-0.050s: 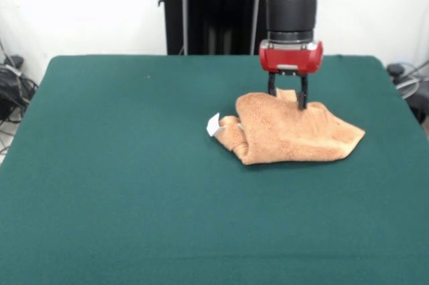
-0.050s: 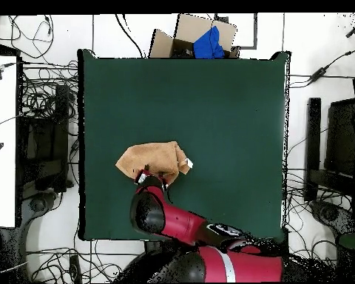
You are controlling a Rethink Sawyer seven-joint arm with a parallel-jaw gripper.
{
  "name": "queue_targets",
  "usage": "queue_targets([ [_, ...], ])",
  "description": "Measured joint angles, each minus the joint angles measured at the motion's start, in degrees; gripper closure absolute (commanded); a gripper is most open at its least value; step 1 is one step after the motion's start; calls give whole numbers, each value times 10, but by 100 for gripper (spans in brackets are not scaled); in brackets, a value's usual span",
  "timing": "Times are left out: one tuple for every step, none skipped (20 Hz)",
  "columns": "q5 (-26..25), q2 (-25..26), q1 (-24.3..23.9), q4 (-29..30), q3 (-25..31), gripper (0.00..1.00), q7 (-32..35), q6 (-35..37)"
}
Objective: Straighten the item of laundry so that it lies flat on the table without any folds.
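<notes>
Towel [image 1: 295, 134] lying bunched up on the green table [image 1: 134, 184].
The orange-tan cloth is crumpled, with folds, near the table's far side in the front view. A small white tag [image 1: 213, 125] sticks out at one end. The red arm's gripper [image 1: 287, 97] is down on the towel's far edge, its two black fingers [image 1: 302, 95] astride a raised bit of cloth.

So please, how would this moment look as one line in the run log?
towel: crumpled, folded | gripper: down at towel's far edge, fingers astride a raised fold | table: towel not flat

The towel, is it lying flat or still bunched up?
Bunched up. The towel is crumpled, with folds and a turned-over corner by its white tag; the gripper is at its far edge.
</notes>
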Motion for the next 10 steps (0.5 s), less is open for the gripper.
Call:
queue_targets([
  [0,0,1,0,0,0,2,-1],
  [0,0,2,0,0,0,3,-2],
  [0,0,4,0,0,0,5,-6],
  [0,0,7,0,0,0,7,-11],
  [0,0,10,0,0,100,9,-15],
  [-3,0,12,0,0,100,10,-22],
  [-6,0,13,0,0,100,11,-26],
  [-10,0,13,0,0,100,11,-34],
  [-14,0,13,0,0,100,11,-40],
  [-16,0,13,0,0,100,11,-45],
])
